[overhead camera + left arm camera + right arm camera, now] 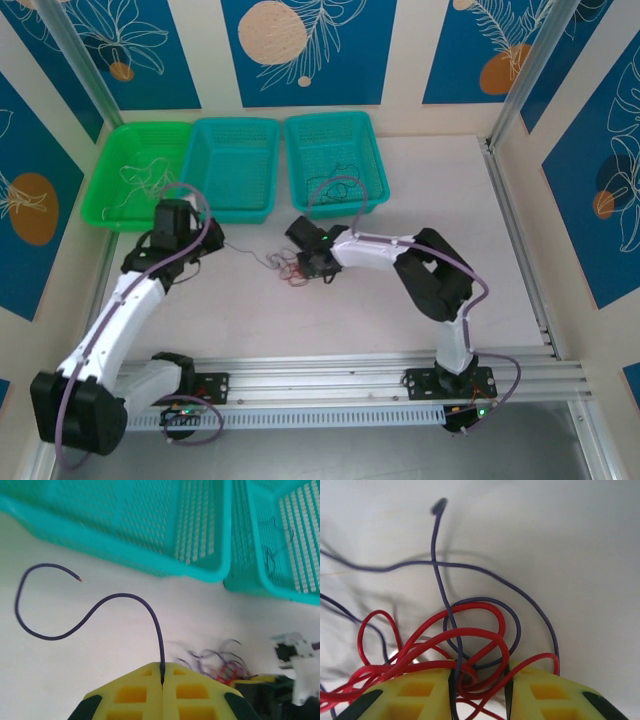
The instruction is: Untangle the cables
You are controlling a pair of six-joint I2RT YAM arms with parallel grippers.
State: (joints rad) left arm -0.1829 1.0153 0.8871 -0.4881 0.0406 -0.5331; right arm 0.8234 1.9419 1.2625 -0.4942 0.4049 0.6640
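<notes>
Left gripper (161, 669) clamped on dark cable (122, 595); right gripper (480, 674) gapes around red cable (470, 605). Judgement: draw dark cable out slowly, watching for snags.

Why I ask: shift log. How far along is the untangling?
Done: whitish wires lie in the green basket, dark ones in the right teal basket. In hand: the left gripper pinches a dark wire. Left: the red-and-dark tangle straddled by the open right gripper.

Smooth glossy red cable (470, 604); smooth dark cable (122, 595); plastic mesh basket (150, 565); matt table (350, 320).
</notes>
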